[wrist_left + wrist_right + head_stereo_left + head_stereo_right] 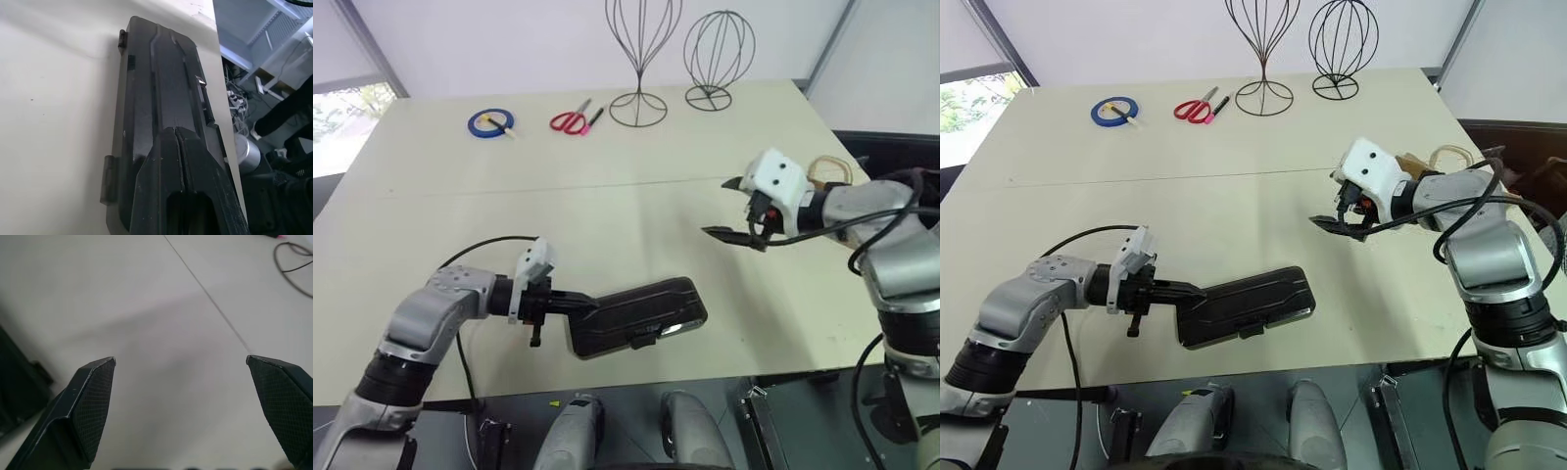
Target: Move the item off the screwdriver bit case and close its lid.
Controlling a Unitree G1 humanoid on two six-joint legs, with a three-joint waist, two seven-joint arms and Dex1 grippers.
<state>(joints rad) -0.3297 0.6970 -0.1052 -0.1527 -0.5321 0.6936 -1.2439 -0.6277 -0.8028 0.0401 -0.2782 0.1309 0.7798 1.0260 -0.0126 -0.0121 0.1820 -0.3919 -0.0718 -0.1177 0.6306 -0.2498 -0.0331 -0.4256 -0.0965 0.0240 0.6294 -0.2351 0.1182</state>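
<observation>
1. The screwdriver bit case (638, 317) lies flat on the surface (607, 211), lid (161, 93) on top – shut.
2. The left gripper (576, 305), fingers pressed together, rests on the case's near end.
3. The right gripper (736, 210) hovers well beyond it – spread wide, holding nothing.

Shut tool (177, 147) over closed lid (161, 63)

Wide bare table (636, 211) around the closed screwdriver bit case (641, 315); scissors (570, 121), tape roll (489, 123), wire stands (639, 59) at far edge.
</observation>
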